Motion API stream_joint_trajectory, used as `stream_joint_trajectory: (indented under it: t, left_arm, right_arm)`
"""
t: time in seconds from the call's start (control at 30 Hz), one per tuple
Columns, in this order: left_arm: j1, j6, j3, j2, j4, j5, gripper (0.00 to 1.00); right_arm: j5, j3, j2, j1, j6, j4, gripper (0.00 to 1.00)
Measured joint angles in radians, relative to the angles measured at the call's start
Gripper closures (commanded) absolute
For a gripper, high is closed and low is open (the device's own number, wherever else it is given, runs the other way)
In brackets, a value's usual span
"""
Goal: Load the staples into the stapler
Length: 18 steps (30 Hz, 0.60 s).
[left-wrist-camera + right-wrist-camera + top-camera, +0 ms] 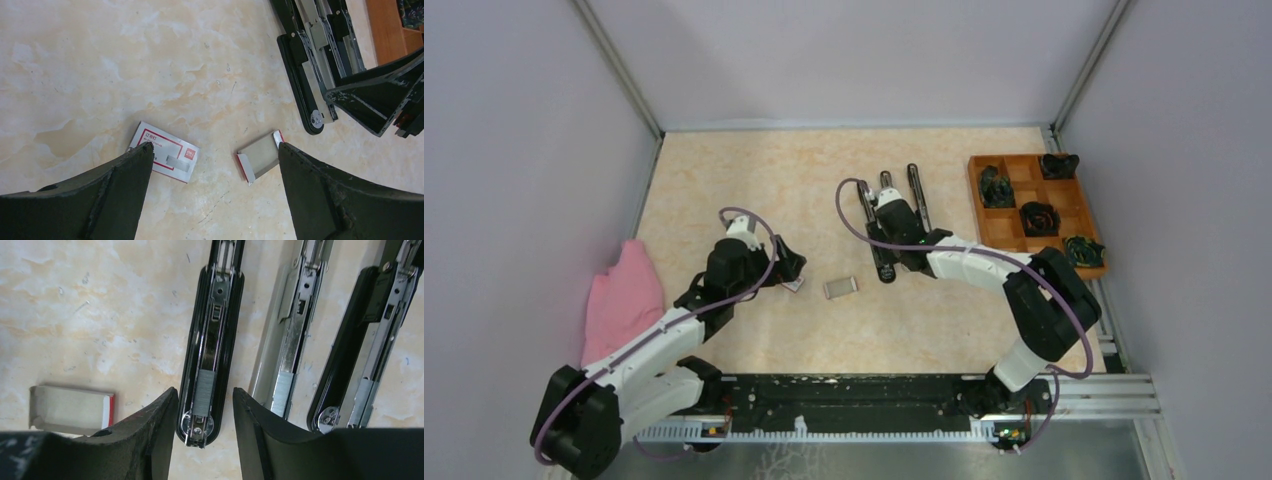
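Staples (204, 385) lie in an opened black stapler (212, 315) on a marbled beige table (724, 180).

In the lower centre of the right wrist view, the right gripper (205, 395) is partly open. Its fingers stand either side of the stapler's near end and grip nothing. The staples, a grey ridged block, rest in the stapler's metal channel between those fingers. In the left wrist view, the left gripper (215, 147) is spread wide and empty above a red-and-white box (165, 157) and a grey cardboard tray (257, 160), both lying flat.
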Motion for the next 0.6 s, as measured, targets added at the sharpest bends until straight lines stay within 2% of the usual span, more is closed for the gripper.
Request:
stream_joint_trajectory:
  t: [0.17, 0.3, 0.6]
  left_arm:
    - [0.033, -0.044, 0.002, 0.034, 0.001, 0.051, 0.01]
    - [0.058, -0.085, 0.016, 0.076, 0.005, 0.101, 0.01]
    - [0.092, -0.18, 0.069, 0.162, 0.02, 0.193, 0.01]
  right_arm:
    - [-0.001, -0.051, 0.0, 0.003, 0.008, 0.004, 0.55]
    - [-0.002, -0.071, 0.0, 0.014, 0.009, 0.031, 0.59]
    - [-0.005, -0.102, 0.007, 0.034, -0.013, 0.085, 0.76]
